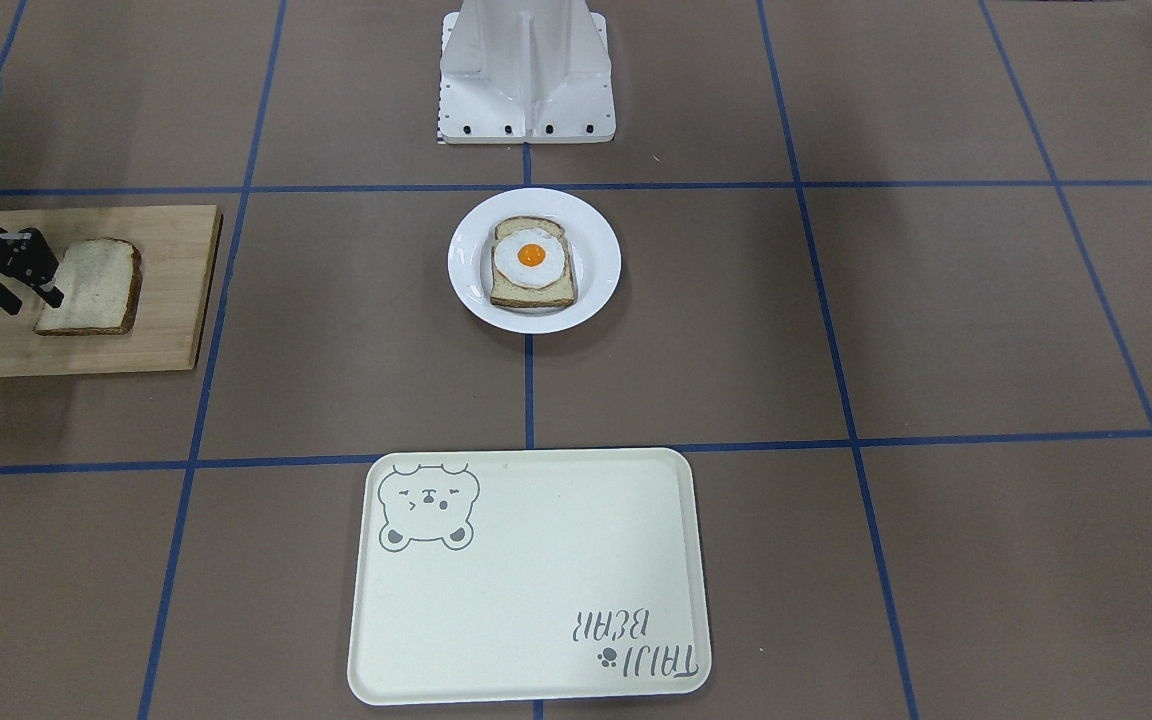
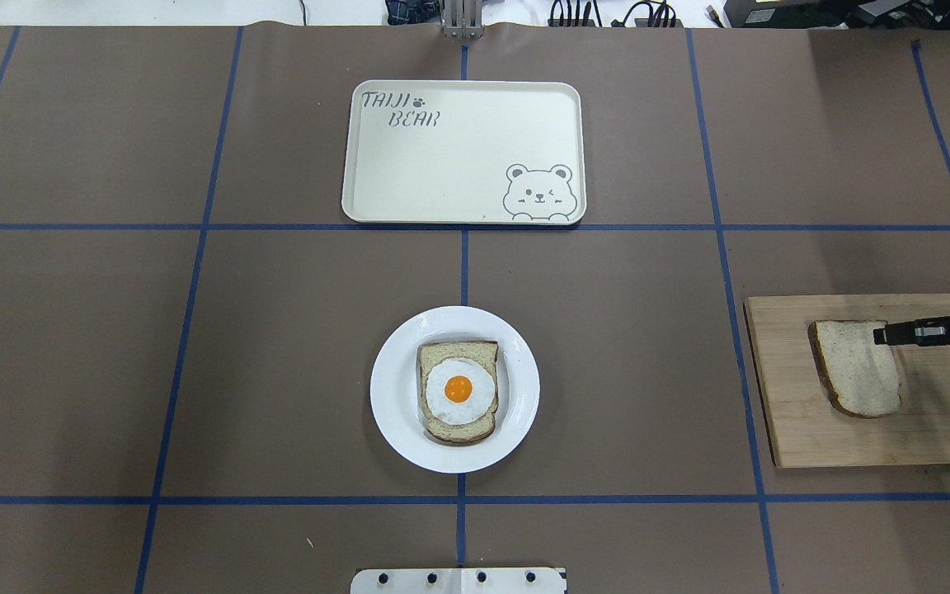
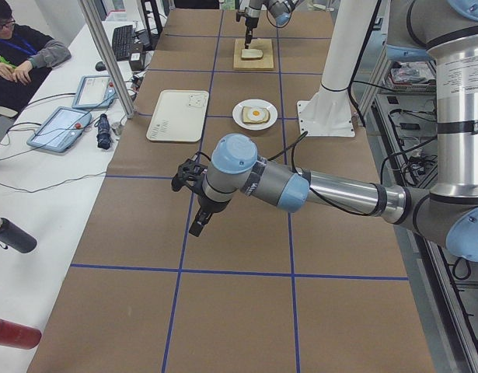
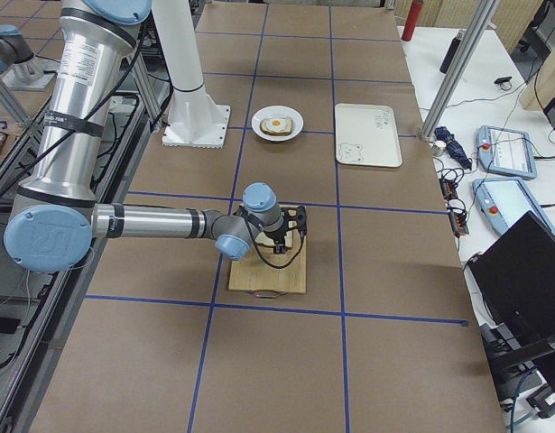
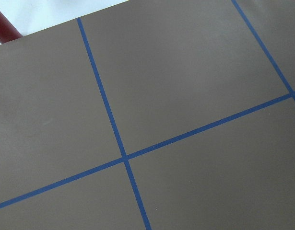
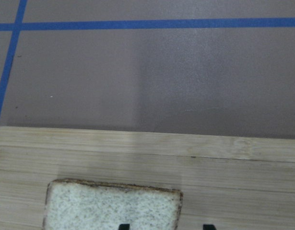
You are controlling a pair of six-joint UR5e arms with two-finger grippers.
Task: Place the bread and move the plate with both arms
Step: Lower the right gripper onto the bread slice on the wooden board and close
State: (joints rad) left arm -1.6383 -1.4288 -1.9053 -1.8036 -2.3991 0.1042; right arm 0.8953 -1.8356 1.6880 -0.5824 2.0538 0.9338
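The plain bread slice (image 1: 91, 285) lies on a bamboo cutting board (image 1: 171, 300) on the robot's right side; it also shows in the overhead view (image 2: 858, 367). My right gripper (image 1: 33, 300) is open and hovers low over the slice's outer edge (image 6: 113, 208), its two fingertips apart, one over the crumb and one past the crust. The white plate (image 2: 397, 388) sits mid-table and carries another slice with a fried egg (image 2: 458, 389). My left gripper (image 3: 198, 221) shows only in the exterior left view, high over bare table far from the plate; it is open.
A cream tray with a bear drawing (image 2: 458, 165) lies beyond the plate, on the operators' side. The white pedestal (image 1: 526, 70) stands behind the plate at the robot's base. Blue tape lines grid the brown table. Operators' tablets line the far side table.
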